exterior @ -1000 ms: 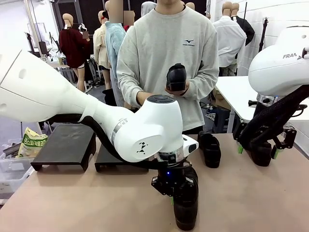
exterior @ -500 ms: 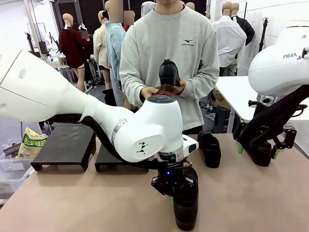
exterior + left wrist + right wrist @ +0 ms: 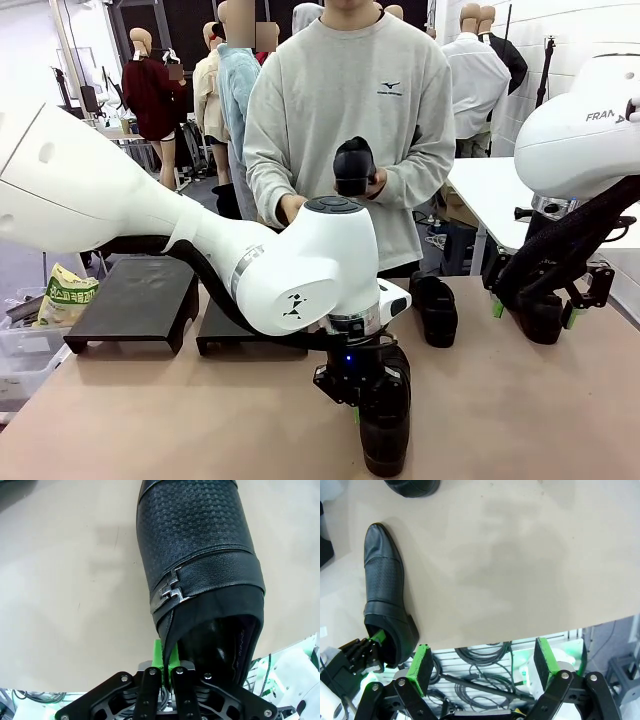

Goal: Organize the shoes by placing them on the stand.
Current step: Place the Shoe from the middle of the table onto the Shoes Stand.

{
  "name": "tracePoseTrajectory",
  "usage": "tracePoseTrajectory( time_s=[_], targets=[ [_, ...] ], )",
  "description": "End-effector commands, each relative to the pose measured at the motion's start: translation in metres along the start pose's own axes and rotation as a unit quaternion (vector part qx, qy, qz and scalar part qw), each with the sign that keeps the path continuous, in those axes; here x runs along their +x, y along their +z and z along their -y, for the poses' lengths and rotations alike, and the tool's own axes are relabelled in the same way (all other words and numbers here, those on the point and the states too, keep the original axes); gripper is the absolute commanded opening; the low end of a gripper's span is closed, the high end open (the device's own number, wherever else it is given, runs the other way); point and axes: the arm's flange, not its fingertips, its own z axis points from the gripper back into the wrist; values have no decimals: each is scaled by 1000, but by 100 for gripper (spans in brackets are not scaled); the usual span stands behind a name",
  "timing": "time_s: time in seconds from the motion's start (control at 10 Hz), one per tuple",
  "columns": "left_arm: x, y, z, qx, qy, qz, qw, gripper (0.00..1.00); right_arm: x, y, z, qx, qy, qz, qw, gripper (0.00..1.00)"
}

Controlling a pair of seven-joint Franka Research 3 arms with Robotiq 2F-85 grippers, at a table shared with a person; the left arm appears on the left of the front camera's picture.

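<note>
One shoe, heel rim pinched by left gripper, right gripper spread wide

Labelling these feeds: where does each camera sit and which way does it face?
Front: robot's side, facing across the table at the person holding a raised shoe; left arm and right arm show.
Left wrist: down the shut left end effector at the gripped shoe.
Right wrist: down past the open right end effector at the table.
Shared: the gripped shoe, all three.
</note>
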Motion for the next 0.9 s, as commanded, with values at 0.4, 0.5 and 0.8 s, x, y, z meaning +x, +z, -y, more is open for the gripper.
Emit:
tracePoseTrajectory(
  time_s=[0.4, 0.5, 0.8],
  targets=[
    [-13, 37, -20, 13, -32, 26, 999, 0, 3, 1, -1, -4, 2, 1, 1000, 100],
    [-20, 55, -36, 9, -26, 44, 999, 0, 3, 1, -1, -4, 2, 1, 1000, 100],
    [-36, 92, -103, -10, -12, 66, 998, 0, 3, 1, -1, -4, 2, 1, 1000, 100]
  ],
)
